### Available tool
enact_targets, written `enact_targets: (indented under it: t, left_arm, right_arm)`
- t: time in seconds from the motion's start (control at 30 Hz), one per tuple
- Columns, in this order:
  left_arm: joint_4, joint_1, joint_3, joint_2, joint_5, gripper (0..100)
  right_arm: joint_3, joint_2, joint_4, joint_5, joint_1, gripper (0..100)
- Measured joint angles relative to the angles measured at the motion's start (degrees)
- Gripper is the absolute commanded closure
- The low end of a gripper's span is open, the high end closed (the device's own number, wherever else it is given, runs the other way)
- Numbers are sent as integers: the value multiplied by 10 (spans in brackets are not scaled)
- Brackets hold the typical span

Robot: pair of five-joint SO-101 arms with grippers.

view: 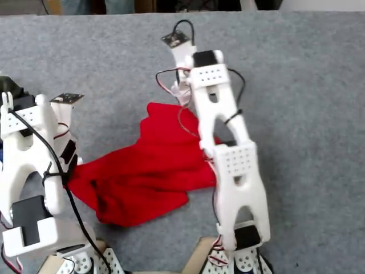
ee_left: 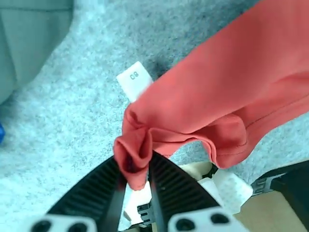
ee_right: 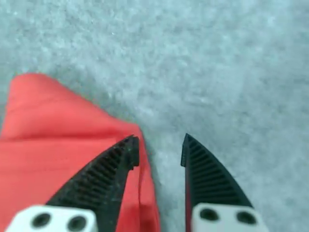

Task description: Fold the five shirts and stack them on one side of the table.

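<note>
A crumpled red shirt (view: 148,171) lies in the middle of the grey table. My left gripper (view: 71,170) is at the shirt's left end, shut on a bunched fold of the red fabric (ee_left: 133,154). A white label (ee_left: 134,79) sticks out from under the cloth just beyond it. My right gripper (ee_right: 159,147) is open at the shirt's far corner (view: 157,111). One finger (ee_right: 123,157) is over the red edge (ee_right: 58,145) and the other is over bare table. Nothing is between them.
A grey-green cloth (ee_left: 29,38) lies past the left gripper, with a bit of blue (ee_left: 1,133) beside it. The arms' wooden bases (view: 199,257) stand at the front edge. The grey table cover (view: 308,85) is bare on the right.
</note>
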Motion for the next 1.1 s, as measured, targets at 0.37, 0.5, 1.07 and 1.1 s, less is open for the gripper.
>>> enact_targets:
  t: [0.37, 0.5, 1.07, 1.1]
  left_arm:
    - [-20, 0, 0, 0, 40, 971]
    - [-20, 0, 0, 0, 40, 971]
    - [-20, 0, 0, 0, 41, 971]
    - [-20, 0, 0, 0, 42, 971]
  right_arm:
    - [-285, 185, 105, 0, -6, 842]
    - [-252, 132, 105, 0, -6, 842]
    - [22, 0, 61, 0, -41, 843]
    - [22, 0, 59, 0, -44, 843]
